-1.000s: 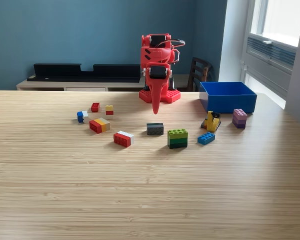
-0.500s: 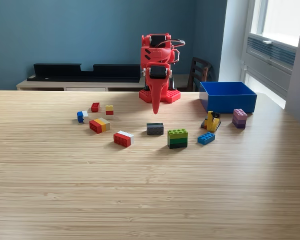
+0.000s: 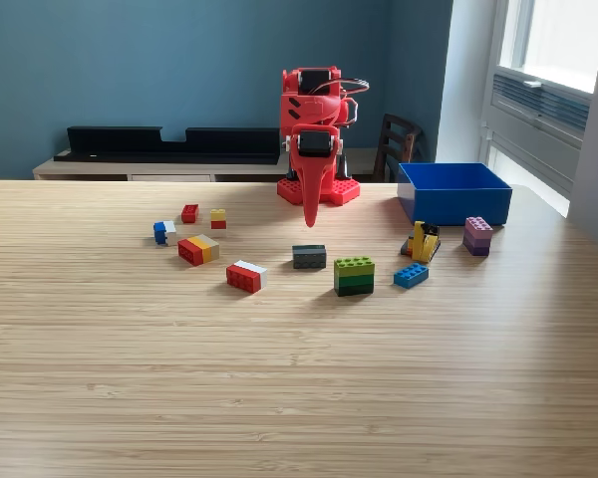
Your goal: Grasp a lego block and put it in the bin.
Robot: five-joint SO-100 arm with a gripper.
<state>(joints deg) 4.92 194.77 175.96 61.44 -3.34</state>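
We count ten brick pieces scattered on the wooden table [image 3: 279, 388], among them a grey brick [image 3: 309, 256], a green stack [image 3: 354, 275] and a purple one [image 3: 477, 235]. One blue bin [image 3: 453, 193], open-topped with low straight walls, sits at the exterior view's right, beside the red arm's base. The gripper [image 3: 311, 219] hangs pointing down behind the grey brick, its jaws pressed together, empty.

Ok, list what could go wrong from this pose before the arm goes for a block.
1. The gripper hangs tip-down, jaws seemingly together, behind the grey block; descending without opening would likely push it away.
2. The green block sits close beside the grey one; a wide approach could knock it.
3. The yellow pieces and purple block crowd the bin; a low carry might clip them.
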